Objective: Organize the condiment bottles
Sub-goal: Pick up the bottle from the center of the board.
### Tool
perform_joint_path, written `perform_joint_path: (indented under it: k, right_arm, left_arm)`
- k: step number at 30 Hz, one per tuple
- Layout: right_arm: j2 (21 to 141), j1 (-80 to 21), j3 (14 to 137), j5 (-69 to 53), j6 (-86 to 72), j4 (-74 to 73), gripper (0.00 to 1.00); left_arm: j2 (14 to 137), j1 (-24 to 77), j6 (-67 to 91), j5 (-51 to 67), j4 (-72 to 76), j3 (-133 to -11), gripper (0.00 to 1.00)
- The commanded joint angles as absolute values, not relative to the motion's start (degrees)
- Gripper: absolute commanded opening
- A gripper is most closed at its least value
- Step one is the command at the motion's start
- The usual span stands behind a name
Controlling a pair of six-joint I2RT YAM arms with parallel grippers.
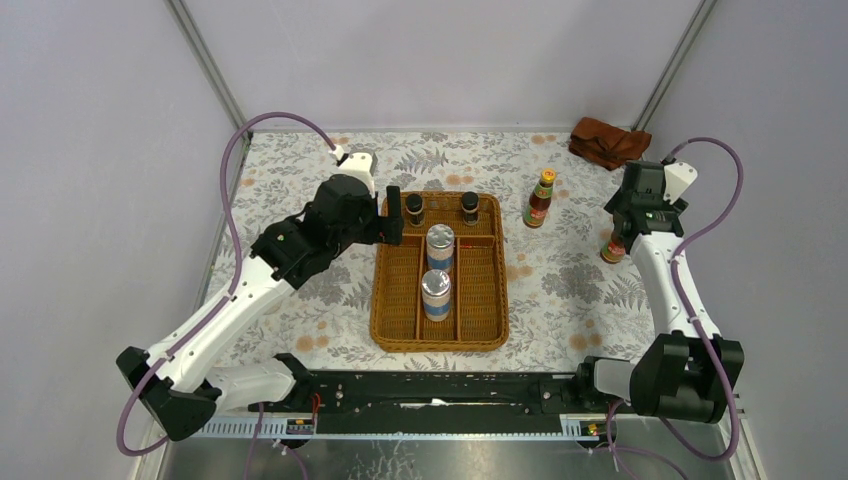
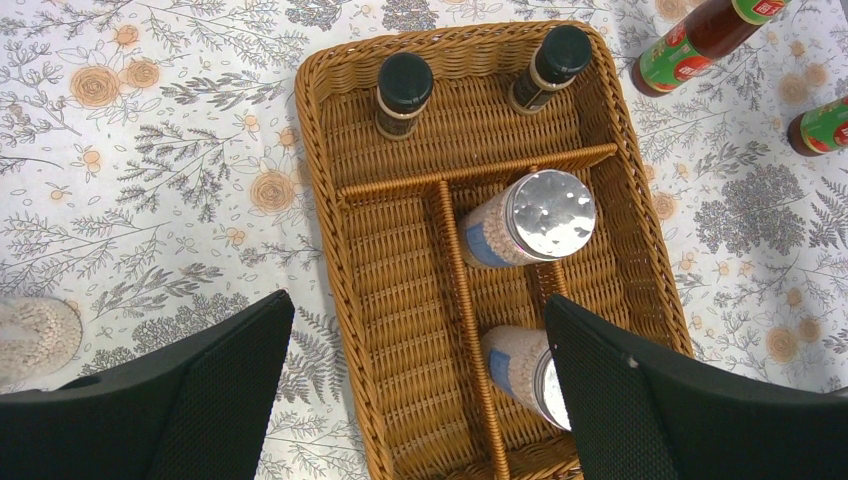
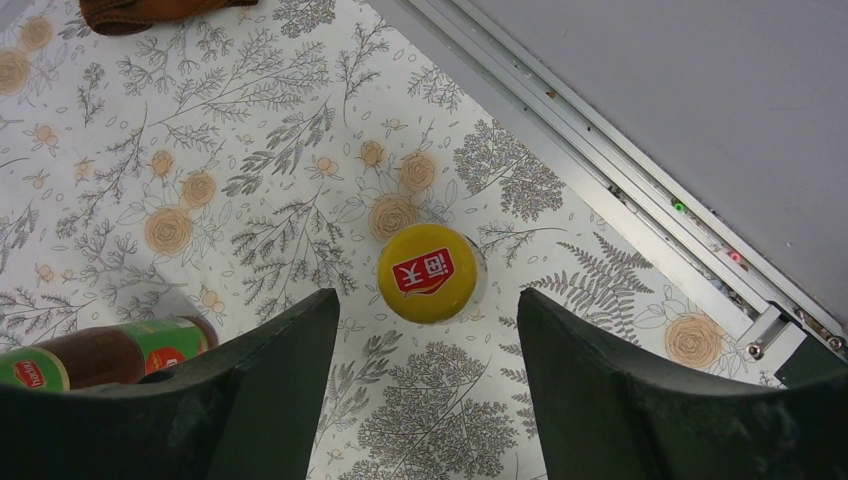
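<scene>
I'd say the step in hand is the pick-up of a sauce bottle [image 1: 612, 247]. The right gripper [image 3: 425, 297] is held at a slant near it with its fingers apart. The yellow cap [image 3: 430, 272] shows in the gap with tabletop [image 3: 300, 150] showing on both sides, so nothing is clamped yet. The bottle stands just ahead of that gripper's fingertips, upright, with its long axis vertical and its cap pointing up at the wrist. To my eye the next move is a short move forward until the fingers flank the bottle below the cap. After that comes a square squeeze across it and a vertical lift, so the tall, narrow bottle does not tip. The other sauce bottle [image 1: 540, 198] also stands upright with its cap up. It is well off to the side of this gripper that faces the tray [image 2: 330, 150], apart from both the gripper and the tray. The left gripper [image 2: 418, 298] holds nothing and its fingers are spread wide above the tray. One of the shakers [image 2: 530, 225] is just ahead of its gap, and the second is partly hidden behind one finger. The two dark bottles [image 2: 404, 90] stand farther ahead in the end section. All four are upright with their lids up.
</scene>
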State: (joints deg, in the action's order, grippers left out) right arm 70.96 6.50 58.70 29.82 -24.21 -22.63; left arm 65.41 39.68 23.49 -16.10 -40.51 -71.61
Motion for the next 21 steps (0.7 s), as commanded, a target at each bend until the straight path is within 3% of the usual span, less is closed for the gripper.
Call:
perform_joint_path:
  k: [1,21]
  right_arm:
    - [71.85,6.93,59.39,29.02,-23.75,-20.31,0.72]
    - [73.37,7.12,59.85,30.20,-22.95,-19.51,0.61]
  left_arm:
    - [66.09,38.23,21.85,-14.28,-37.25,-71.02,0.99]
    - [66.52,35.35,21.88,-12.15,-36.42,-70.53,0.99]
